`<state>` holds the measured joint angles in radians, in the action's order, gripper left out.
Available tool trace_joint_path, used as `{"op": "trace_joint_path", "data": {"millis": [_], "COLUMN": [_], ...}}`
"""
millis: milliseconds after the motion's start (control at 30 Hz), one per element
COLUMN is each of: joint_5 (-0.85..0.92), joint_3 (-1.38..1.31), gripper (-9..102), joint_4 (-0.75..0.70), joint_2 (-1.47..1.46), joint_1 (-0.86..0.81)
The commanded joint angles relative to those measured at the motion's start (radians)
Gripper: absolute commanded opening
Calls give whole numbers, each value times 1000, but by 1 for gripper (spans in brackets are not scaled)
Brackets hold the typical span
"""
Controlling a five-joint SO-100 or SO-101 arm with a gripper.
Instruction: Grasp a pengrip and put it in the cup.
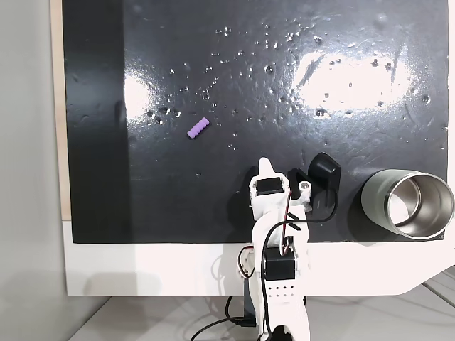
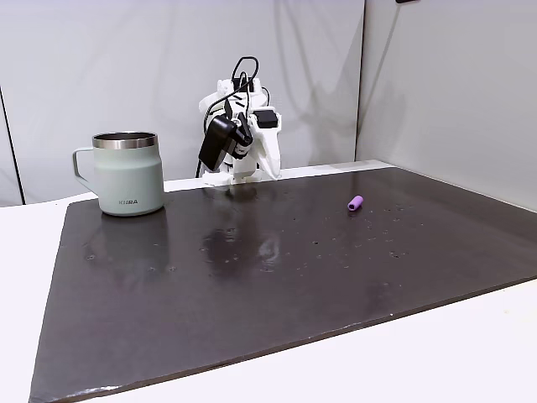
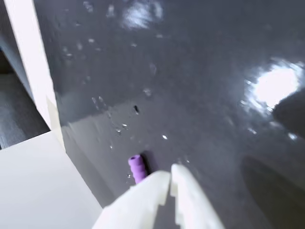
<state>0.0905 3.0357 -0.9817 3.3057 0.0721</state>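
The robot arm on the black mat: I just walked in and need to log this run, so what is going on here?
The arm sits folded near the mat's edge, its white gripper nearly shut and holding nothing. The lilac pengrip lies loose on the mat, well apart from the arm in both fixed views; the wrist view shows it just beyond the fingertips. The grey-green cup stands upright and empty at the mat's other side. Nothing has been grasped yet.

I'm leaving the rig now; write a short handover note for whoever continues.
Gripper: empty, fingers nearly together, arm folded back near its base.
Pengrip: lying alone on the black mat, clear of the arm, just ahead of the fingertips in the wrist view.
Cup: upright at the mat's edge, nothing visible inside.
Done: nothing yet.
Left: reach out, grasp the pengrip, carry it to the cup, drop it in.
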Motion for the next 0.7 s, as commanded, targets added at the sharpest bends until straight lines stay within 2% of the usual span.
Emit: {"op": "trace_joint_path", "data": {"millis": [0, 233, 667], "joint_5": [55, 140, 181], "joint_3": [-14, -186, -727], "gripper": [0, 0, 2], "joint_4": [80, 69, 51], "joint_2": [11, -38, -851], "joint_1": [-5, 35, 103]}}
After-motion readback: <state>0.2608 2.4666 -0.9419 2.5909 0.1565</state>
